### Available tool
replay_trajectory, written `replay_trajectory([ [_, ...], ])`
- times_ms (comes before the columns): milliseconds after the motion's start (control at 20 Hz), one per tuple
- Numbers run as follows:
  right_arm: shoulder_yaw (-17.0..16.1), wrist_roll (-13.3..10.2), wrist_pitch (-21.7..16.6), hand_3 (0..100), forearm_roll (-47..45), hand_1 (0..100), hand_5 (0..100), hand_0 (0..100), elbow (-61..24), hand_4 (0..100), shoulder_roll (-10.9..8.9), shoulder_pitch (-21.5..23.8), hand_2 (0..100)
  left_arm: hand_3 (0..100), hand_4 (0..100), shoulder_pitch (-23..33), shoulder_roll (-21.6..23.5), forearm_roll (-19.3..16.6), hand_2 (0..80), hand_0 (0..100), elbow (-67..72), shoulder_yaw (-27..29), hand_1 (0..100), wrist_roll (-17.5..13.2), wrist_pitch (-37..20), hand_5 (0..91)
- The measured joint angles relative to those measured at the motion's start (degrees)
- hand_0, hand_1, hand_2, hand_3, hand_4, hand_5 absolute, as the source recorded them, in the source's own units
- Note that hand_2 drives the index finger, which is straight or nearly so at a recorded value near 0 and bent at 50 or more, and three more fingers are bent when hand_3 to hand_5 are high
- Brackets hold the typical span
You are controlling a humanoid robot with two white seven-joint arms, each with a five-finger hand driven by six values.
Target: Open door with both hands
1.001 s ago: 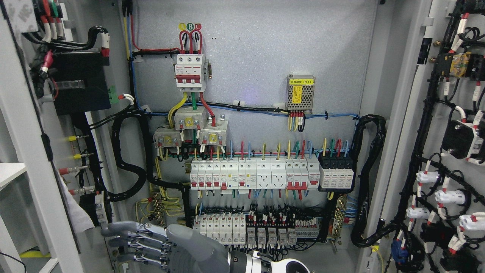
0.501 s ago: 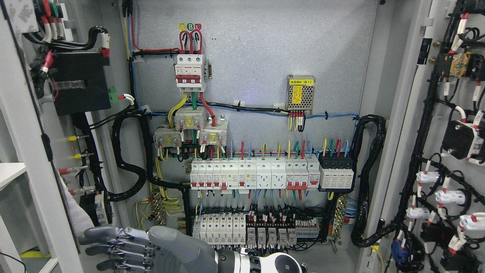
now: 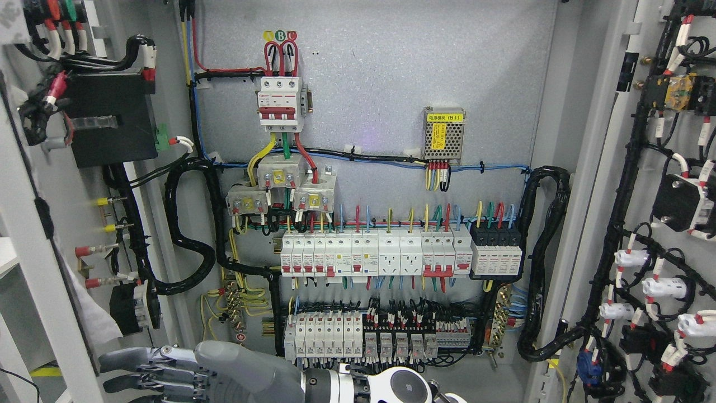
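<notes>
We see the robot hand (image 3: 184, 372), its arm entering from the bottom right, fingers (image 3: 134, 369) straight and spread leftward, holding nothing, tips near the left door (image 3: 33, 268), which stands upright, swung open.

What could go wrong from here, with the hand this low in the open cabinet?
The right hand, fingers spread, reaches toward the left door; it could snag the black cable loop or the terminal stubs there. Its wrist sits just below the lower breaker row, so lifting it might flip a switch.
</notes>
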Motion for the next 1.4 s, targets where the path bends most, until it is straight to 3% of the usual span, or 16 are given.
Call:
replay_trajectory([
  [501,3.35,0.06,0.0,0,-0.32,0,0,22,2.52,0,0.0,-3.99,0,3,3,-0.01,0.0,0.0,2.8,29,0.0,0.0,0,-0.06,-0.01,0.0],
  [951,6.88,-4.08,0.01,0,-4.18,0,0,22,3.91,0,0.0,-6.49,0,3,3,-0.01,0.0,0.0,2.8,29,0.0,0.0,0,-0.07,-0.01,0.0],
  [1402,10.16,-4.49,0.0,0,-5.65,0,0,22,4.72,0,0.0,-8.96,0,3,3,-0.04,0.0,0.0,2.8,29,0.0,0.0,0,-0.04,-0.02,0.0],
])
